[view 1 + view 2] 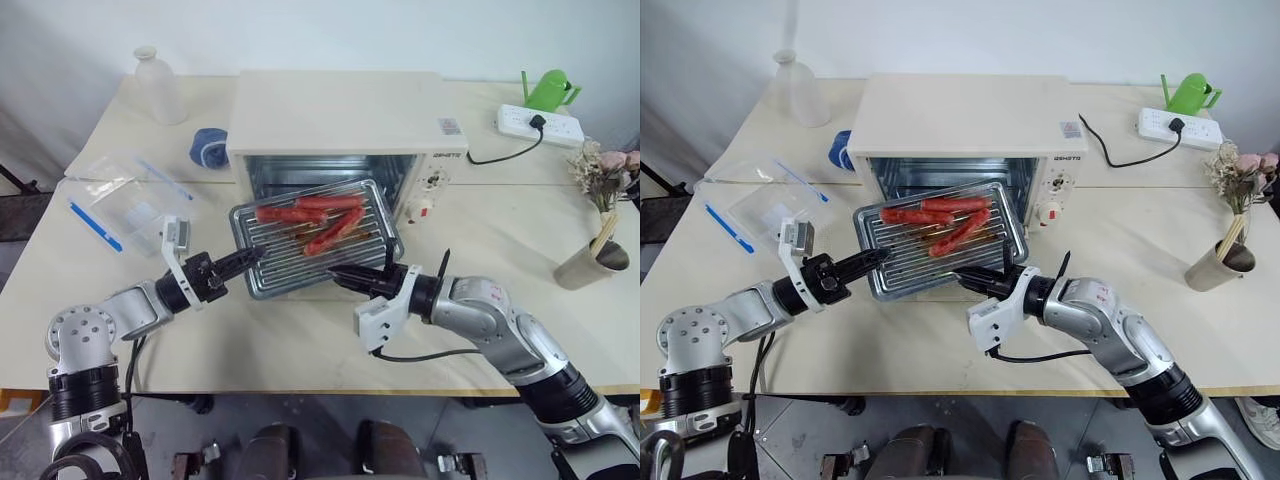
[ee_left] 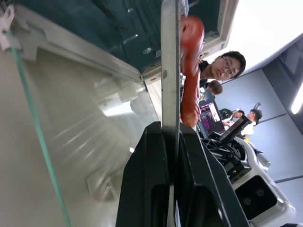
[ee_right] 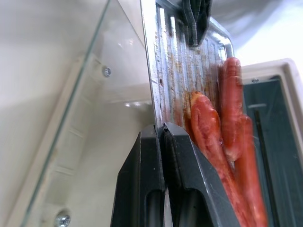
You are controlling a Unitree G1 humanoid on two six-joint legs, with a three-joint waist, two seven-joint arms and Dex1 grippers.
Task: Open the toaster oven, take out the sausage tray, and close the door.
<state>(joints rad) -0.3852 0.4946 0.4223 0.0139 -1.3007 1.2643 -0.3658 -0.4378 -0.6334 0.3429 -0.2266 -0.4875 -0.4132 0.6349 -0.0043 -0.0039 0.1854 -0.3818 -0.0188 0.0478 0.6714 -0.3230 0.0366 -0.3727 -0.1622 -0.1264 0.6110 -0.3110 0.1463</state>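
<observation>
The cream toaster oven (image 1: 340, 110) stands at the back of the table with its cavity open. Its glass door (image 2: 94, 118) lies folded down flat in front, beneath the tray. The silver ribbed sausage tray (image 1: 290, 258) hangs tilted just outside the opening, carrying several red sausages (image 1: 312, 212). My left gripper (image 1: 252, 257) is shut on the tray's left edge; the left wrist view shows the rim (image 2: 170, 71) pinched between its fingers. My right gripper (image 1: 340, 277) is shut on the tray's near edge, and the right wrist view shows the ribbed tray bottom (image 3: 184, 61) and sausages (image 3: 208, 118).
A clear plastic container with a blue strip (image 1: 120, 205) lies at the left. A white bottle (image 1: 158, 85) and a blue object (image 1: 208, 147) sit beside the oven. At the right are a power strip (image 1: 540, 122), a green watering can (image 1: 548, 88) and a cup of flowers (image 1: 590, 262). People (image 2: 227, 66) appear behind.
</observation>
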